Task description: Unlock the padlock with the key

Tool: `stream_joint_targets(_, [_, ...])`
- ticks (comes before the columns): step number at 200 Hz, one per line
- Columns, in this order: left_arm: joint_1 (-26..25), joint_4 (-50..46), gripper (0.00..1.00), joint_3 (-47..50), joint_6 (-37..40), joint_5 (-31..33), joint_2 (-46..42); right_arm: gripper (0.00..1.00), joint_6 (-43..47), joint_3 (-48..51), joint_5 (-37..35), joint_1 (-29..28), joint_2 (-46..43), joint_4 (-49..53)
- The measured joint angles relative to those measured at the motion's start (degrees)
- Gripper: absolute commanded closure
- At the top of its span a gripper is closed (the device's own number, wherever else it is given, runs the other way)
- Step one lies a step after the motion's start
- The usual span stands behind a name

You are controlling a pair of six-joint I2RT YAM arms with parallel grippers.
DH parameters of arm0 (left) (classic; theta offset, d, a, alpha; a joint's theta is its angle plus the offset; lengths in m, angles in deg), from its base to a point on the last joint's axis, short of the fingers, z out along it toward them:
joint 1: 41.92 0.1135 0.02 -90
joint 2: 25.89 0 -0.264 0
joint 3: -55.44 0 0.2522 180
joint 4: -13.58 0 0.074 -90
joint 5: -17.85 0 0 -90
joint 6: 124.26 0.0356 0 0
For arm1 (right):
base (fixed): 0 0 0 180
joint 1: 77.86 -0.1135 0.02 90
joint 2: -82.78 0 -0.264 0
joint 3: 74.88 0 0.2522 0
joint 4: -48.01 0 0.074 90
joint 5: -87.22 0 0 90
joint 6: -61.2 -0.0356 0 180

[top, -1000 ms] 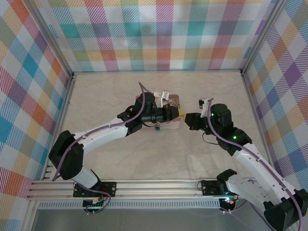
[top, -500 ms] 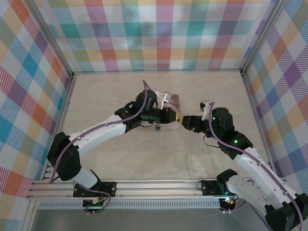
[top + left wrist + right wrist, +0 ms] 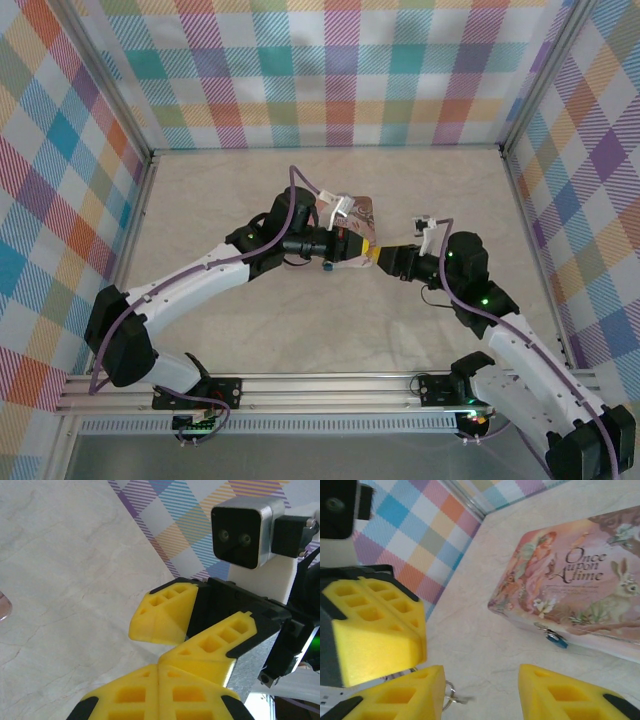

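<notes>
**Inspector:** Where the two arms meet at mid-table, what state is each hand in?

**Assessor:** The left gripper [image 3: 158, 680] has its yellow pads pressed flat together, seam to seam. I cannot tell whether anything is pinched between them. The right gripper [image 3: 482, 687] is partly open, with bare table [image 3: 250, 330] showing between its fingers. Seen from above, the two tips sit nearly nose to nose.

**Inspector:** Location of the padlock?

**Assessor:** The padlock [image 3: 555, 639], dark with a blue patch, hangs at the front edge of the pink tin [image 3: 570, 590]. The tin lies flat with its lid down, just beyond both grippers.

**Inspector:** And the key?

**Assessor:** In the right wrist view the key [image 3: 454, 695], a grey sliver on a small ring, sits just beside one of the right gripper's pads. Contact cannot be confirmed. It is well apart from the padlock.
</notes>
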Motion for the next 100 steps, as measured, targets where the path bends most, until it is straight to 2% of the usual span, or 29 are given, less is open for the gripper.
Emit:
stream_joint_targets(26, [0.00,0.81,1.00,0.70,0.02,-0.59,-0.22,0.55,-1.38,0.48,4.02,0.00,0.00,-4.26])
stream_joint_targets(43, [0.00,1.18,1.00,1.09,0.00,-0.83,-0.68,0.58,-2.16,0.83,5.97,0.00,0.02,-6.47])
stream_joint_targets(78, [0.00,2.45,1.00,1.88,0.00,-1.05,-1.95,0.57,-2.40,1.03,8.35,0.00,0.26,-7.39])
stream_joint_targets(100, [0.22,3.56,1.00,2.43,-0.04,-1.07,-2.43,0.64,-2.27,1.16,9.18,0.00,0.26,-7.39])
